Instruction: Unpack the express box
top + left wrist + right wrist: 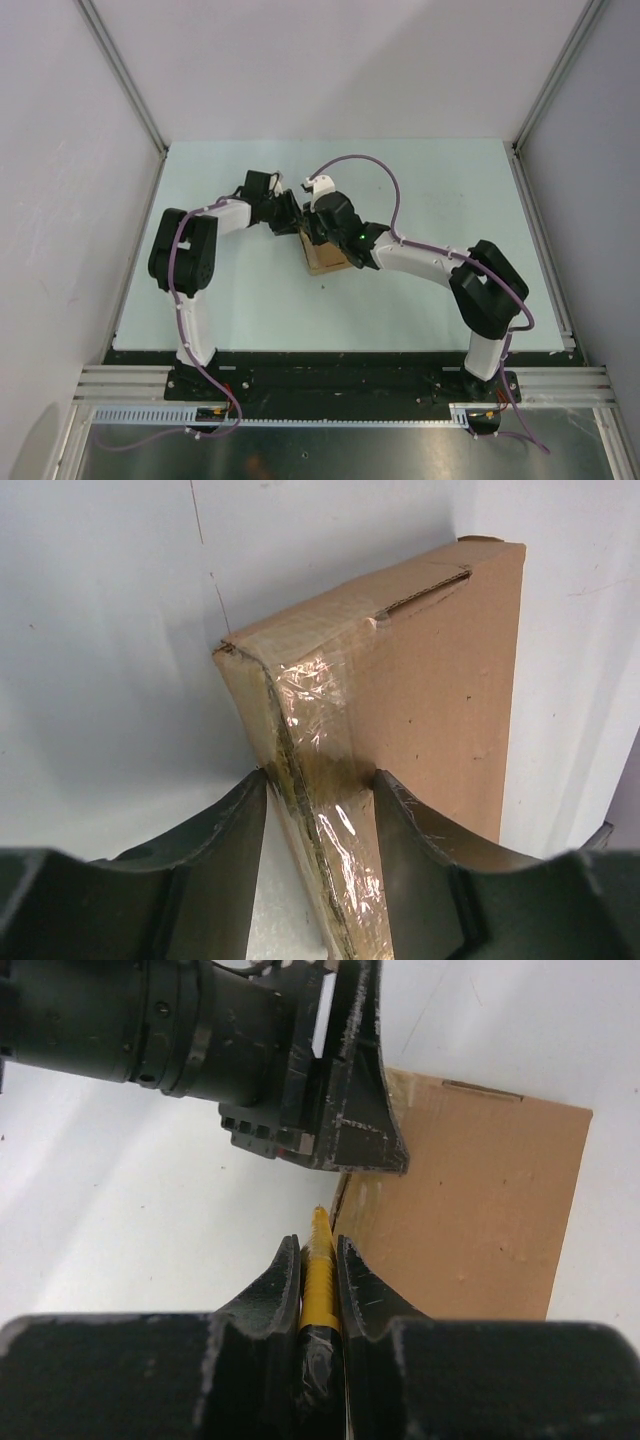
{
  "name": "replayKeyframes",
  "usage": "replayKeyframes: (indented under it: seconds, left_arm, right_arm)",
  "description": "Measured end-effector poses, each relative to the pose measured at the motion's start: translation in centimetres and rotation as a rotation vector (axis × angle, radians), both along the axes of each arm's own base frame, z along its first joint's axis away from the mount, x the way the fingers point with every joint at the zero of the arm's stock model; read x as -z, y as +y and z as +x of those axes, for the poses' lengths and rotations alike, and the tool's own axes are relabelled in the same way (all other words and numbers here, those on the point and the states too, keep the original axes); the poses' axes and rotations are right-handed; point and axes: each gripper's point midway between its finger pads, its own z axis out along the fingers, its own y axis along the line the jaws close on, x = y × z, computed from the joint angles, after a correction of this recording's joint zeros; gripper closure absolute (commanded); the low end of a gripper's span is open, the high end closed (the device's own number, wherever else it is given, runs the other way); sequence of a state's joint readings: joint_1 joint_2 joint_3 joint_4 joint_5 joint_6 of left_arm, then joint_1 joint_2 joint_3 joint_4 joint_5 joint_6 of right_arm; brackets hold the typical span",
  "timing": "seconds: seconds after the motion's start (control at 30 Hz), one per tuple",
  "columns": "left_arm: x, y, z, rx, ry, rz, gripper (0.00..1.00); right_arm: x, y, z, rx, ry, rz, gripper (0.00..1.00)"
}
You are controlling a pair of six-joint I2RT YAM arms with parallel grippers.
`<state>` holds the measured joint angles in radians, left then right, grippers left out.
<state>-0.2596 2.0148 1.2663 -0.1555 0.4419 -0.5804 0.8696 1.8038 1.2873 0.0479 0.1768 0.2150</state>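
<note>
Right gripper (318,1248) pinching the yellow utility knife (319,1275), tip sitting at the taped edge of the express box (470,1200), likely lining up a cut. Left gripper (320,780) straddling the box's taped end, jaws spread either side, apparently bracing it; firm clamp, cannot tell. Box lying mid-table (420,180) between both arms.

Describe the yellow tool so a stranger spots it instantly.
On the pale green table, find the flat brown cardboard box at centre. Beside its edge, the right gripper clamps a thin yellow knife, the only yellow thing there.
</note>
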Motion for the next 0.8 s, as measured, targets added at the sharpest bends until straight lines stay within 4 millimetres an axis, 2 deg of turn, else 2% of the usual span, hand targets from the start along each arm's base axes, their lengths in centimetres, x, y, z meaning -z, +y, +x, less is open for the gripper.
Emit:
replayKeyframes:
  seconds: [0.17, 0.5, 0.8]
  left_arm:
    - [0.0, 0.1, -0.2, -0.015, 0.021, -0.032, 0.50]
    - [0.1, 0.3, -0.6, -0.014, 0.048, -0.066, 0.41]
    - [0.2, 0.5, -0.8, -0.013, 0.061, -0.078, 0.41]
  right_arm:
    - [0.7, -0.2, 0.4, 0.058, 0.021, 0.014, 1.00]
    - [2.7, 0.5, 0.3, 0.108, 0.071, 0.024, 1.00]
    - [3.1, 0.4, 0.4, 0.139, 0.068, 0.012, 1.00]
